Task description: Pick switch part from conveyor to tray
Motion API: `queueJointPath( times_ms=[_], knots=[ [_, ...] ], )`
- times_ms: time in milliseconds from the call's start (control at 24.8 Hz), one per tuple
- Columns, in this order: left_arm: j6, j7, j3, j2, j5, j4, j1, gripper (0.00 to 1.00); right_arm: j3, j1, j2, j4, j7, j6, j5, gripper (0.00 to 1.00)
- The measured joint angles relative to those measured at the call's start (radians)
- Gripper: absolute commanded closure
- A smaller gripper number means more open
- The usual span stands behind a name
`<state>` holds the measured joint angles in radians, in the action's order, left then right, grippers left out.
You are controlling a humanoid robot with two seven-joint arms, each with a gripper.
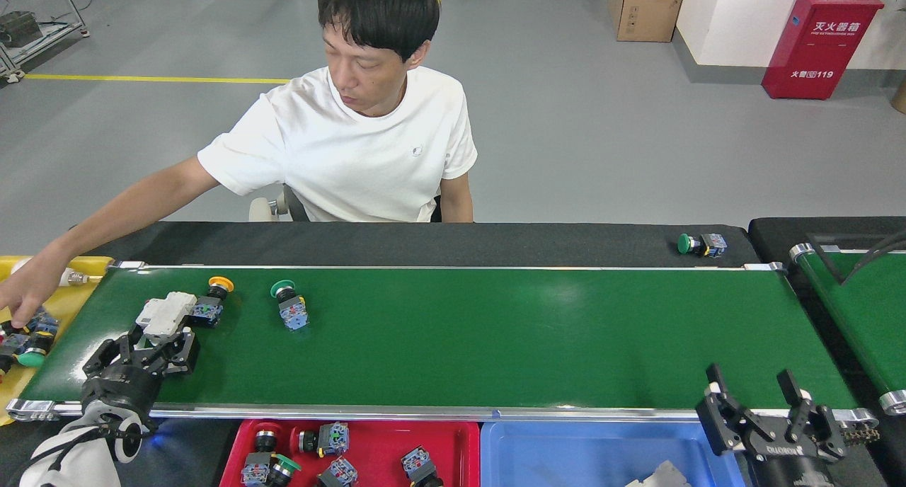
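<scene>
The conveyor [495, 338] runs across the head view. Near its left end lies a white block-shaped switch part [166, 313]. My left gripper [161, 337] reaches over the front rail and is shut on the block's near end. Touching the block's right side is a yellow-capped push-button switch [211, 304], and a green-capped one [289, 306] lies further right. My right gripper [750, 384] stands open and holds nothing, at the front rail by the belt's right end. Below the rail are a red tray [375, 434] of button switches and a blue tray [587, 451] holding a white part [658, 475].
A person sits behind the belt, hand [21, 304] in the yellow tray [67, 303] at the left end among several button switches. Another green-capped switch [697, 244] lies on the black table [425, 243] behind the belt. A narrower green belt [867, 310] is at right.
</scene>
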<state>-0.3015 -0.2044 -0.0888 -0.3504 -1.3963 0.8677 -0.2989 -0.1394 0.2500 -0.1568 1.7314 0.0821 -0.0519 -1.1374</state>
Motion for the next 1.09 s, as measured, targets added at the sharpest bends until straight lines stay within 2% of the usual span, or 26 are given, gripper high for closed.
queueJointPath(
  times_ms=[161,282,444,565,645,766,1008,1089],
  knots=[
    [-0.001,0.021,-0.052,0.004,0.012,0.39,0.289,0.9,-0.002,0.0,0.0,0.004,0.003,0.001,0.0,0.01],
    [-0.003,0.029,-0.059,0.03,0.013,0.644,0.469,0.89,-0.002,0.0,0.0,0.004,0.004,0.001,0.0,0.01],
    [-0.035,0.031,-0.027,0.067,0.006,0.865,0.646,0.89,-0.003,0.0,0.0,0.004,0.004,0.001,0.0,0.01],
    [-0.071,0.032,0.093,0.065,-0.013,0.894,0.642,0.88,-0.003,0.0,-0.002,0.004,0.004,0.001,0.0,0.01],
    [-0.101,0.035,0.193,0.049,-0.056,0.895,0.592,0.87,-0.003,0.0,-0.011,0.004,0.004,0.001,0.0,0.01],
    [-0.169,0.035,0.351,0.057,-0.198,0.895,0.485,0.86,-0.004,0.0,-0.023,0.004,0.005,0.003,0.0,0.01],
    [-0.249,0.073,0.632,0.192,-0.443,0.831,0.36,0.81,-0.004,0.0,-0.022,0.004,0.009,-0.02,0.0,0.01],
    [-0.264,0.097,0.702,0.25,-0.515,0.809,0.334,0.75,-0.004,0.0,-0.022,0.004,0.01,-0.027,0.0,0.01]
  ],
)
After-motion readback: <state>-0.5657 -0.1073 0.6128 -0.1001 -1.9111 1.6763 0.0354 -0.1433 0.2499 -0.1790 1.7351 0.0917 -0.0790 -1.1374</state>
